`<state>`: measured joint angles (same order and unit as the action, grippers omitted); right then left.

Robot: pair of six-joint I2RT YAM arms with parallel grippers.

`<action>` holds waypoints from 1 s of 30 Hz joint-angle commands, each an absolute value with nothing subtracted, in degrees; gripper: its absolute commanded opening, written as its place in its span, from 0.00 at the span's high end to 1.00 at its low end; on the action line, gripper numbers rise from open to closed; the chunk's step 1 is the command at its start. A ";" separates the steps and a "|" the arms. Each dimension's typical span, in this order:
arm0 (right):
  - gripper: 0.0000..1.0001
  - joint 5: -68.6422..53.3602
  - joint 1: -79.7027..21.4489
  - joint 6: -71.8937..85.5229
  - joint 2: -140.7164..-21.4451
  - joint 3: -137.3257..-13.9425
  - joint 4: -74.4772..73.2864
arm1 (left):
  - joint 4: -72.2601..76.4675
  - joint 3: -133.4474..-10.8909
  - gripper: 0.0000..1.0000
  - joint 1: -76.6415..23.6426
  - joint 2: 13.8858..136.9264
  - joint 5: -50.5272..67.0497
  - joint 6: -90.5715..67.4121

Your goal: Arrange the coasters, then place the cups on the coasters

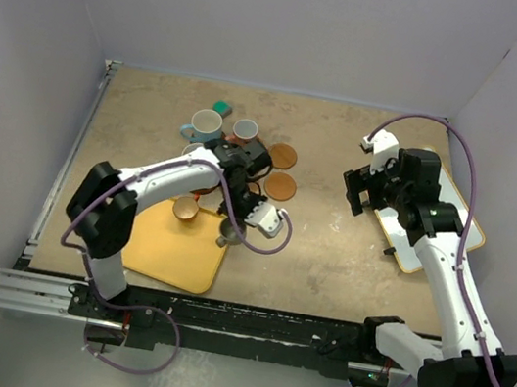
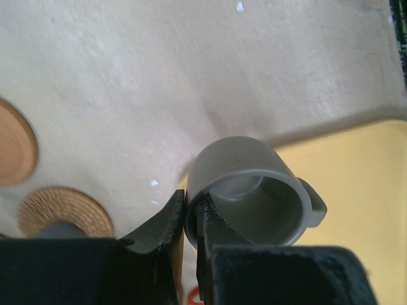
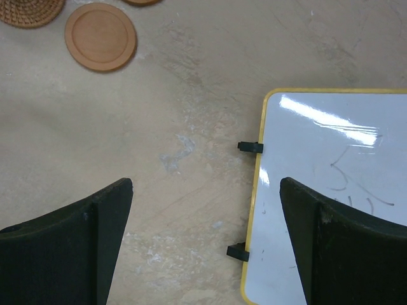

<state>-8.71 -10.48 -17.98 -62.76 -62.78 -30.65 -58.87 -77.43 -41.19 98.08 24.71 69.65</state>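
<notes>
My left gripper (image 2: 192, 213) is shut on the wall of a small grey-olive cup (image 2: 254, 190), one finger inside the rim and one outside. From above, that cup (image 1: 228, 239) hangs at the yellow tray's right edge. A small orange cup (image 1: 185, 208) stands on the tray. A light blue mug (image 1: 203, 126) and a grey-white mug (image 1: 243, 130) stand at the back. Two orange-brown coasters (image 1: 283, 155) (image 1: 279, 186) lie mid-table; other coasters are hidden under the left arm. My right gripper (image 3: 206, 210) is open over bare table, with nothing between its fingers.
The yellow tray (image 1: 174, 251) lies front left. A yellow-rimmed whiteboard (image 3: 337, 190) with two black clips lies under the right arm. A small teal block (image 1: 221, 106) sits behind the mugs. A woven coaster (image 2: 63, 210) and a smooth one (image 2: 13, 152) lie behind and to the right of the held cup.
</notes>
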 commanded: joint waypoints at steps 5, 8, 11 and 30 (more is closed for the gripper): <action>0.00 -5.94 -9.87 -17.23 -63.11 -64.27 -28.70 | -66.52 -97.23 0.97 -46.83 114.56 24.10 78.03; 0.00 -5.45 -9.48 -17.39 -63.69 -64.26 -28.72 | -69.08 -103.70 0.97 -47.83 120.07 24.46 80.93; 0.00 -5.29 -9.08 -17.47 -63.87 -64.26 -28.74 | -70.80 -108.05 0.97 -48.69 123.90 24.90 82.71; 0.00 -3.92 -8.48 -17.18 -64.38 -64.45 -28.57 | -68.43 -111.13 0.50 -51.11 125.68 24.79 77.47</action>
